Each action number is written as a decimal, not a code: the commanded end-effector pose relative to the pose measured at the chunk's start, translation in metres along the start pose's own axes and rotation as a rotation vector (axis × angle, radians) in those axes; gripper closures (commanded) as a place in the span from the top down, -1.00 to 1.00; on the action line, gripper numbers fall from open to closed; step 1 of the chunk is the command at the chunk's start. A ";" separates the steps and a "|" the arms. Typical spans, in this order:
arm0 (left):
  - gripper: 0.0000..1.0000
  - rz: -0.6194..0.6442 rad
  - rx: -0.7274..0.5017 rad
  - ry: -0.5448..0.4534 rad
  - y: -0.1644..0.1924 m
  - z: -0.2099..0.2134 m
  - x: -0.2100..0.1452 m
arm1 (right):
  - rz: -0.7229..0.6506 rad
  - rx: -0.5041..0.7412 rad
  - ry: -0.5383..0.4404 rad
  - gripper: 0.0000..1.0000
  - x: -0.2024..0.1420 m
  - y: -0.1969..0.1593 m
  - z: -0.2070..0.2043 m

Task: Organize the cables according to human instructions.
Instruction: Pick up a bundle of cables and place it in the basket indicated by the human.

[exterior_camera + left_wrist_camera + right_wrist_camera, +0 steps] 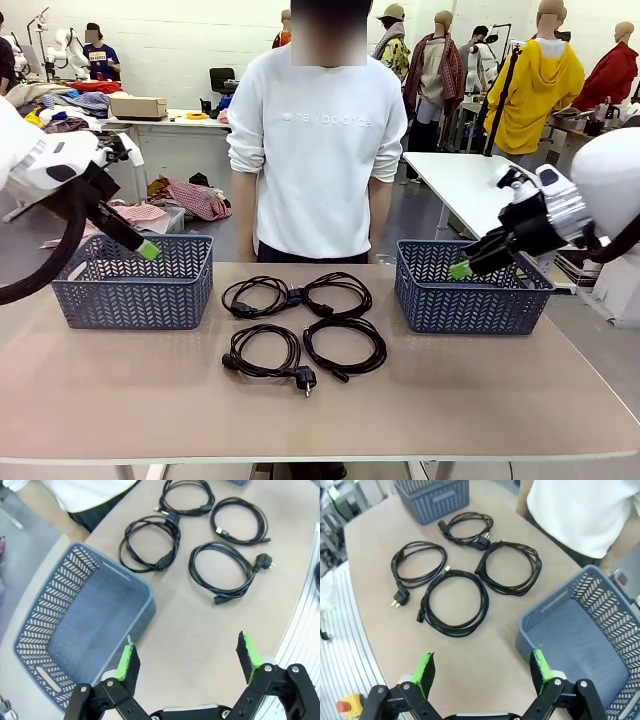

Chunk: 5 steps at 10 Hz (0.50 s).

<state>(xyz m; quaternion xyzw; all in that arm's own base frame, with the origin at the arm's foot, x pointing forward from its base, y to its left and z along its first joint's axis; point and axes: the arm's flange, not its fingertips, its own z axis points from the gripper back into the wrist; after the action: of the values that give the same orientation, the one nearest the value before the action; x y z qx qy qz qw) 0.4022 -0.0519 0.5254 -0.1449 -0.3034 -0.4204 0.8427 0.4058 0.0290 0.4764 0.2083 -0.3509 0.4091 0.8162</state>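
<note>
Front view: four thin black power cords (pixel 295 297), each wound into a round coil with chunky moulded plugs, are laid in a two-by-two block on the smooth beige tabletop (pixel 500 390). They are flanked by a grey-blue plastic left basket (pixel 130 295) with perforated lattice walls and a matching right basket (pixel 470 300). A person in a white long-sleeved sweatshirt (pixel 320 150) is positioned at the far edge. The left gripper (pixel 187 657) is held above the left basket's corner, green-padded fingers wide apart, nothing gripped. The right gripper (pixel 482 666) is held likewise by the right basket, fingers apart and empty.
</note>
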 end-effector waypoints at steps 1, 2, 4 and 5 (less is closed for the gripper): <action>1.00 -0.014 -0.054 -0.040 0.006 0.006 -0.006 | 0.000 0.007 -0.068 1.00 -0.011 -0.006 0.015; 1.00 -0.005 -0.057 -0.045 0.008 0.008 -0.010 | -0.006 0.007 -0.093 1.00 -0.015 -0.009 0.023; 1.00 0.017 -0.050 -0.027 0.013 0.008 -0.020 | -0.004 -0.015 -0.105 1.00 -0.014 -0.009 0.035; 1.00 0.036 -0.051 -0.014 0.017 0.006 -0.024 | 0.023 -0.025 -0.109 1.00 -0.007 -0.007 0.041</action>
<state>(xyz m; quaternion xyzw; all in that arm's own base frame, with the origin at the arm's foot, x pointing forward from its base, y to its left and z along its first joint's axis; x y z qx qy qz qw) 0.3996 -0.0258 0.5198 -0.1697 -0.2985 -0.4094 0.8453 0.3942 -0.0084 0.4934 0.2193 -0.3891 0.3856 0.8074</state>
